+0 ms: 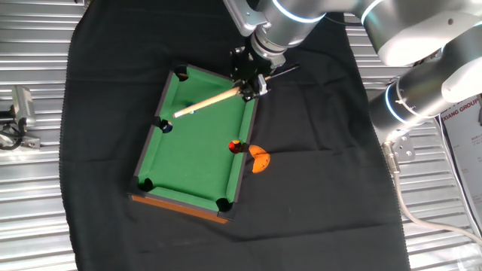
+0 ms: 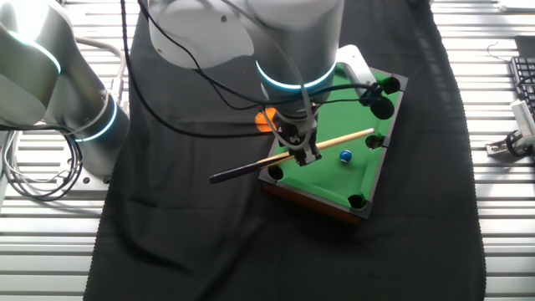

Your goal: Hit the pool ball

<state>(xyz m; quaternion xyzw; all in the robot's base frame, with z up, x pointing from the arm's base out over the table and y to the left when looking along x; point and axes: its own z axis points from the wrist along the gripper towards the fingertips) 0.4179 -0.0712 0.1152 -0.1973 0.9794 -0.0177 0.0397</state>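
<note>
The toy green pool table [image 1: 197, 162] [image 2: 322, 180] lies on a black cloth. The tiny light-blue pool ball [image 2: 345, 155] sits on the felt; in one fixed view it shows as a small blue spot [image 1: 190, 113] just under the cue. My gripper [image 1: 253, 84] [image 2: 303, 151] is shut on a wooden cue stick [image 1: 215, 100] [image 2: 338, 140] over the table's long rail. The cue slants across the felt, and its tip [image 1: 175, 114] [image 2: 371, 131] lies beyond the ball, near a side pocket. My arm hides part of the table in the other fixed view.
A darker navy ball [image 1: 166, 126] rests by the side pocket. A red-and-black ball [image 1: 236, 146] sits near the opposite rail. An orange object [image 1: 260, 159] [image 2: 266, 119] lies on the cloth [image 1: 316, 173] beside the table. A keyboard [image 2: 523, 79] is at the far right.
</note>
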